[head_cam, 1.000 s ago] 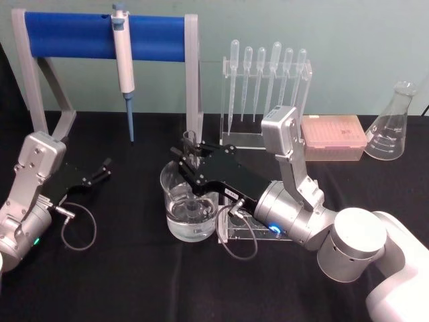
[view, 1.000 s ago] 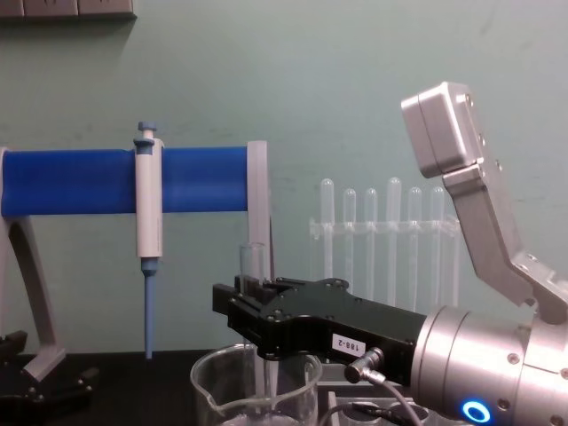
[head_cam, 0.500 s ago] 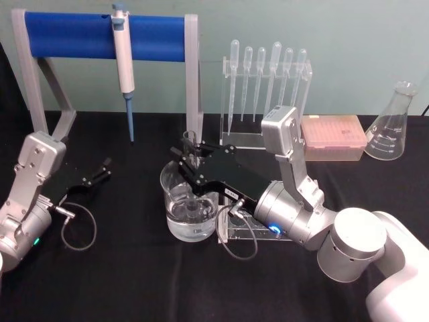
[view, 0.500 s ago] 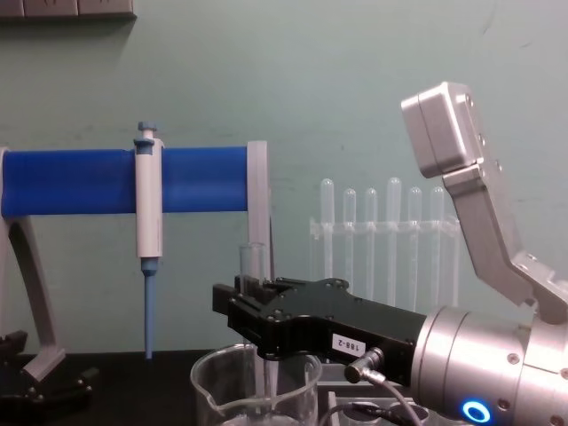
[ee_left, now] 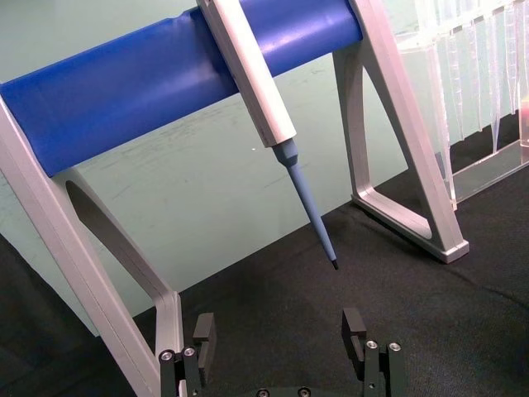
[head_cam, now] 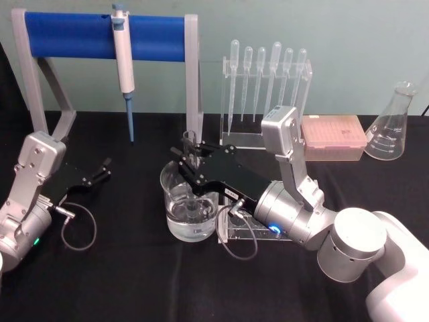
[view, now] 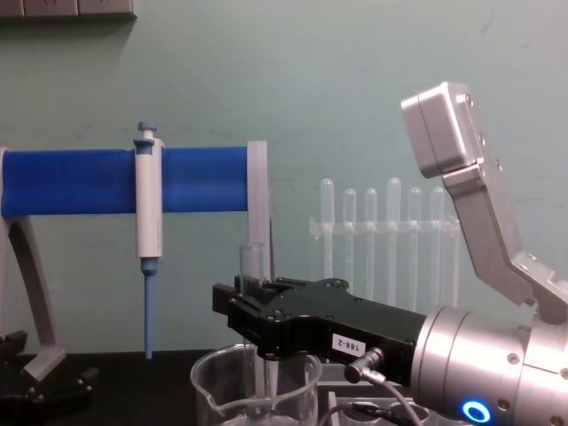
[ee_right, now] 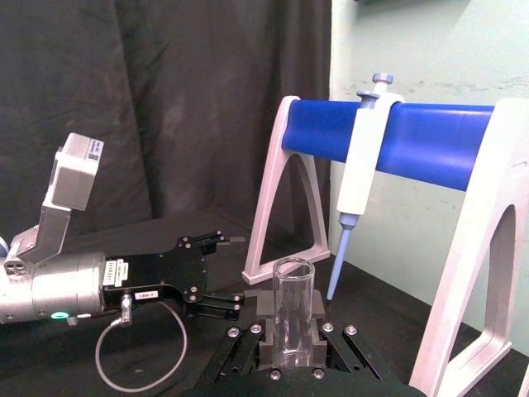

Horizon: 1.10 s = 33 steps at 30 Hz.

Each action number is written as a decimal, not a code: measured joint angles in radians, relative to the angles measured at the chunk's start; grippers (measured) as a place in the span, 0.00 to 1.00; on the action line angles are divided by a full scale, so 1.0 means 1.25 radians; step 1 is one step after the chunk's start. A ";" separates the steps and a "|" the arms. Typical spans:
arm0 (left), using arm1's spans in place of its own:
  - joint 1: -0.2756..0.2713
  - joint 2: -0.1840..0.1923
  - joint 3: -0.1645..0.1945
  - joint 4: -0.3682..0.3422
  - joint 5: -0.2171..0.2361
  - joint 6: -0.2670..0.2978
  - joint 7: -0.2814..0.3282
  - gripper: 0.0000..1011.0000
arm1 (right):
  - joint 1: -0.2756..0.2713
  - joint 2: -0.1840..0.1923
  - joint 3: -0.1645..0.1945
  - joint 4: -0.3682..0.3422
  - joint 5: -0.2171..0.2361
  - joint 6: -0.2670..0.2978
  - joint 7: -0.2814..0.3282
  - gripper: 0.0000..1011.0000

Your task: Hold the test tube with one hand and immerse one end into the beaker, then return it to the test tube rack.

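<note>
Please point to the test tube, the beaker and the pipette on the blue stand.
test tube (ee_right: pixel 294 310): right wrist view, middle of its clear glass wall.
beaker (head_cam: pixel 175 227): head view, lower left of its glass wall.
pipette (view: pixel 147 217): chest view, middle of its white body.

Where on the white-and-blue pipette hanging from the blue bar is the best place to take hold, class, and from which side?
Probably the white-and-blue pipette's straight white barrel, below the blue bar and above the narrow blue tip. It hangs upright, so a gripper coming level from the front could close on the barrel's two sides. The idle left gripper sits nearest; the right gripper holds the clear glass test tube.
</note>
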 joint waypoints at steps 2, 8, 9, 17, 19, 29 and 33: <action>0.000 0.000 0.000 0.000 0.000 0.000 0.000 0.99 | 0.000 0.000 0.000 0.000 0.000 0.000 0.000 0.22; 0.000 0.000 0.000 0.000 0.000 0.000 0.000 0.99 | 0.000 0.000 0.000 0.000 0.000 0.000 0.000 0.22; 0.000 0.000 0.000 0.000 0.000 0.000 0.000 0.99 | 0.000 0.000 0.000 0.000 0.000 0.000 0.000 0.22; 0.000 0.000 0.000 0.000 0.000 0.000 0.000 0.99 | 0.000 0.000 0.000 0.000 0.000 0.000 0.000 0.22; 0.000 0.000 0.000 0.000 0.000 0.000 0.000 0.99 | 0.000 0.000 0.000 0.000 0.000 0.000 0.000 0.22; 0.000 0.000 0.000 0.000 0.000 0.000 0.000 0.99 | 0.000 0.000 0.000 0.000 0.000 0.000 0.000 0.22; 0.000 0.000 0.000 0.000 0.000 0.000 0.000 0.99 | 0.000 0.000 0.000 -0.001 -0.001 0.001 0.000 0.22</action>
